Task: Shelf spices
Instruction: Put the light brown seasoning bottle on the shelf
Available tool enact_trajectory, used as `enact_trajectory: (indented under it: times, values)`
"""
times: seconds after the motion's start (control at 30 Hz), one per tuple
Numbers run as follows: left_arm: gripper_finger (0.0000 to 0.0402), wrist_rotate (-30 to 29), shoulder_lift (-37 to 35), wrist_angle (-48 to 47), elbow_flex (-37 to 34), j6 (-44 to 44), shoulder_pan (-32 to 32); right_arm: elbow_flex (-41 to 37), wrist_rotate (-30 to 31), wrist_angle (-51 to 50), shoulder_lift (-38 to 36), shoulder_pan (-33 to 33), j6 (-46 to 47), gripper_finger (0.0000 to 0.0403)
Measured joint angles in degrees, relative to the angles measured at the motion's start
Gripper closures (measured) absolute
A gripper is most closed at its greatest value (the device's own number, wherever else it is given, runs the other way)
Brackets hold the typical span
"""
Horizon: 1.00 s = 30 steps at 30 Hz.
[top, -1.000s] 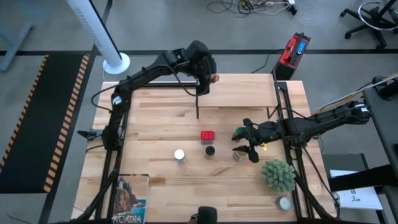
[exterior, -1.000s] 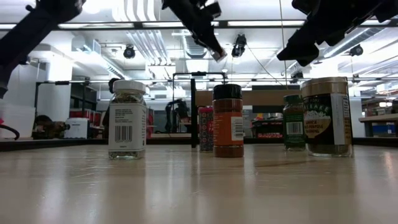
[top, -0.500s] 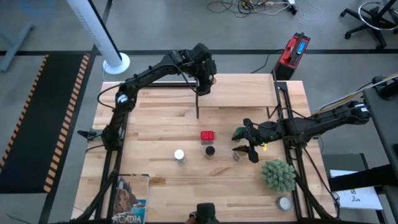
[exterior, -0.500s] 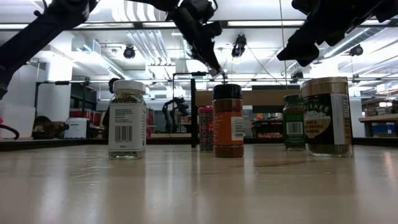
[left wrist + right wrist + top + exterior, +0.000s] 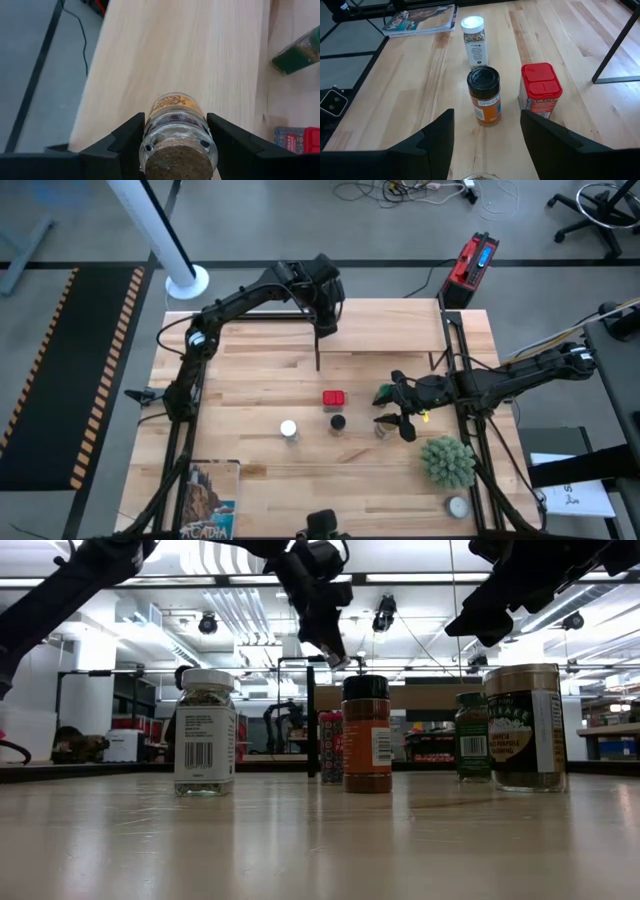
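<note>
Left gripper (image 5: 176, 145): fingers clamped on a cork-stoppered glass jar (image 5: 177, 132), held over the shelf (image 5: 375, 330) to set it there
Right gripper (image 5: 487, 145): fingers spread wide, empty, near the grey-lidded jar (image 5: 383, 429)
Waiting on table: red tin (image 5: 334, 397), black-lidded jar (image 5: 338, 422), white-lidded jar (image 5: 288, 429)

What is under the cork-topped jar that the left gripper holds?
Under the cork-topped jar in the left gripper lies the shelf, bare light wood. The spot directly below the jar is hidden.
</note>
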Motion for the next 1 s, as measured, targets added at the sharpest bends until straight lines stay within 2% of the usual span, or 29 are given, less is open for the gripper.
enact_trajectory:
  times: [0.37, 0.57, 1.0]
  values:
    - [0.0216, -0.1, 0.0, 3.78, -6.38, 0.19, -2.6, 0.0, 0.0, -0.02, 0.0, 0.0, -0.07, 0.0199]
    - [0.0221, -0.24, -0.04, 4.7, -7.22, 0.29, -3.25, 0.0, 0.02, -0.02, 0.0, 0.0, -0.11, 0.0199]
    - [0.022, -9.08, -0.04, 9.07, -7.27, 3.63, -3.19, 0.0, 0.0, -0.02, 0.0, 0.0, -0.15, 0.0199]
